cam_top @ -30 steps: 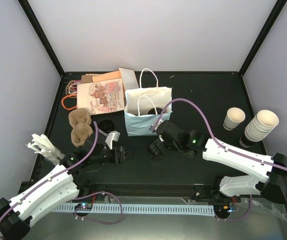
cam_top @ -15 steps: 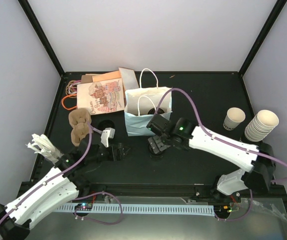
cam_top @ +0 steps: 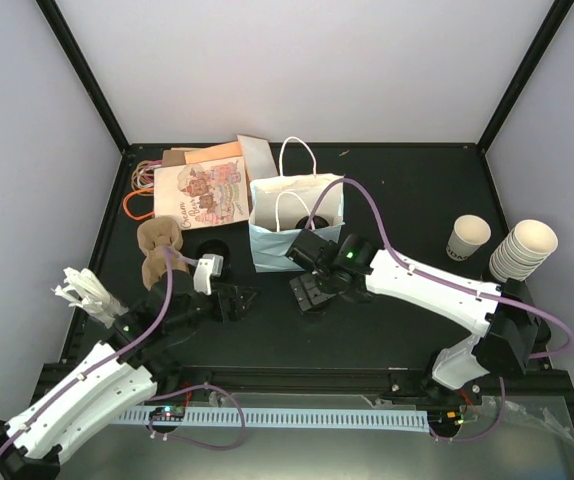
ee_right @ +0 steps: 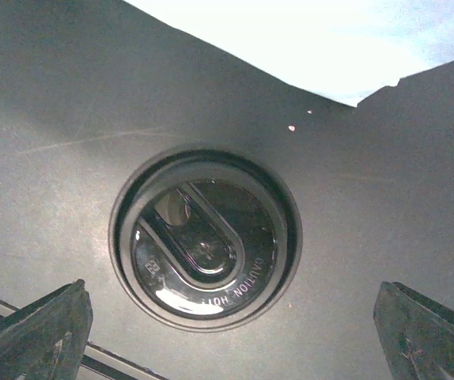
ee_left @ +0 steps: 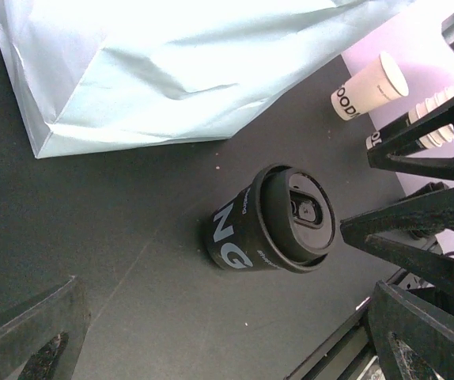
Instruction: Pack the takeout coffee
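We list one coffee: a dark cup with white lettering under a black lid. It stands upright on the table just in front of the bag, on the arms' side, close to the bag's right front corner and not touching it. The bag is pale blue and white with two loop handles, and it stands upright. Right gripper: directly above the coffee and in front of the bag, looking straight down on the lid. Its jaws are spread wide, one finger to each side of the cup, and it holds nothing. Left gripper: low over the table in front of the bag's left corner, pointed toward the coffee, jaws likewise wide apart and empty. The coffee sits beyond its fingertips, not between them. Left of the bag we count a brown carrier, a black disc between carrier and bag, and a printed bag lying flat by the bag's back left corner. Well to the right of the bag stand a single cup and a stack of cups. Far left of the bag, beyond the carrier, lies a white bundle that we cannot make out.
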